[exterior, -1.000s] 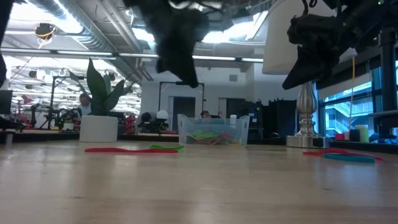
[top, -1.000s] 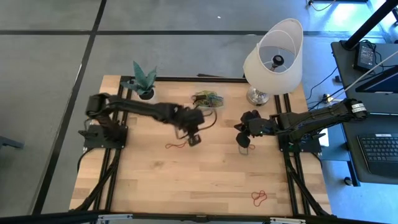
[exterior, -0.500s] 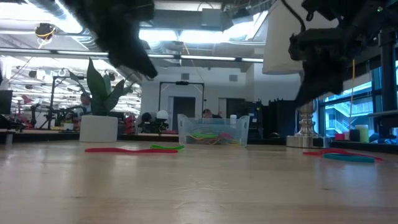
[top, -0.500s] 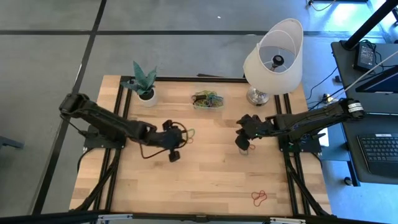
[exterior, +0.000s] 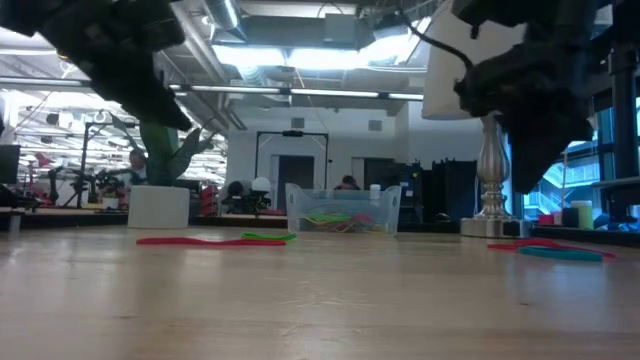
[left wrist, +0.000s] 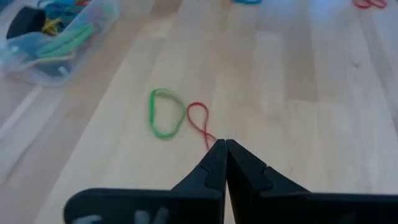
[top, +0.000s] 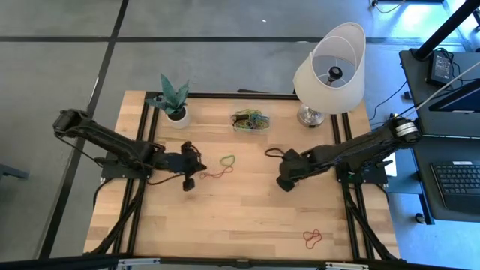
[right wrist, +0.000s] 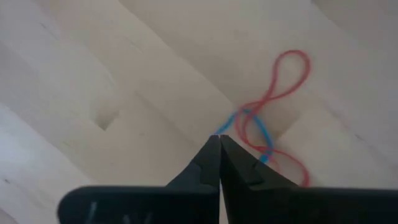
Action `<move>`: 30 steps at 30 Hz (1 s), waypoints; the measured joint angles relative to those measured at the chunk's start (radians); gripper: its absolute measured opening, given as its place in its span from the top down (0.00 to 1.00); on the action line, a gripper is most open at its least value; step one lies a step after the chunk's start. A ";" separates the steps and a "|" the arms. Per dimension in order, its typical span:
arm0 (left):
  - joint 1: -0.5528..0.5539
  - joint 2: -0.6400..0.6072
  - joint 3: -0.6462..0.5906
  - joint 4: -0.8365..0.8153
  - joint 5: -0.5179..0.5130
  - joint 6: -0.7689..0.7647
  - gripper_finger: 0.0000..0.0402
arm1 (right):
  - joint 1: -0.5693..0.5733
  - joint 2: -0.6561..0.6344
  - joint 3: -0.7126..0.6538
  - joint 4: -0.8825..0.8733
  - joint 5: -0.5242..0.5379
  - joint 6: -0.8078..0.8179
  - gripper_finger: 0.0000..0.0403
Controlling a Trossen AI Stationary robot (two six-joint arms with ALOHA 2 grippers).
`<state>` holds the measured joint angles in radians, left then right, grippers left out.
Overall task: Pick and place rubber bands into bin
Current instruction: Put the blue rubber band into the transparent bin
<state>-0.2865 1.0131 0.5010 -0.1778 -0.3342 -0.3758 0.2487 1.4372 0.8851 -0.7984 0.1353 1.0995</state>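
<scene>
High view, as I read it: left hand (top: 188, 182) pressed together above the worktop (top: 247, 217) beside a green and a red rubber band (left wrist: 166, 112), right hand (top: 283, 182) likewise pinched closed and empty over a red-and-blue tangle (right wrist: 264, 130), bin (top: 251, 121) near the lamp (top: 330, 71) holding more bands.

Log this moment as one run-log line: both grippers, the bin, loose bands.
left gripper: shut, empty, by green and red bands | right gripper: shut, empty, over red and blue bands | bin: holds bands
</scene>
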 joint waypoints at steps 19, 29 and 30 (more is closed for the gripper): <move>0.035 -0.443 -0.171 -0.079 0.065 0.163 0.99 | 0.014 0.298 0.092 -0.053 -0.081 0.209 0.77; 0.034 -0.475 -0.171 -0.101 0.066 0.187 0.99 | 0.015 0.364 0.096 0.000 -0.083 0.293 0.89; 0.034 -0.475 -0.171 -0.102 0.066 0.201 0.99 | 0.015 0.360 0.095 0.004 -0.084 0.308 0.94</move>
<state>-0.2521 0.5377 0.3302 -0.2795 -0.2680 -0.1744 0.2634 1.7968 0.9806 -0.7943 0.0517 1.4070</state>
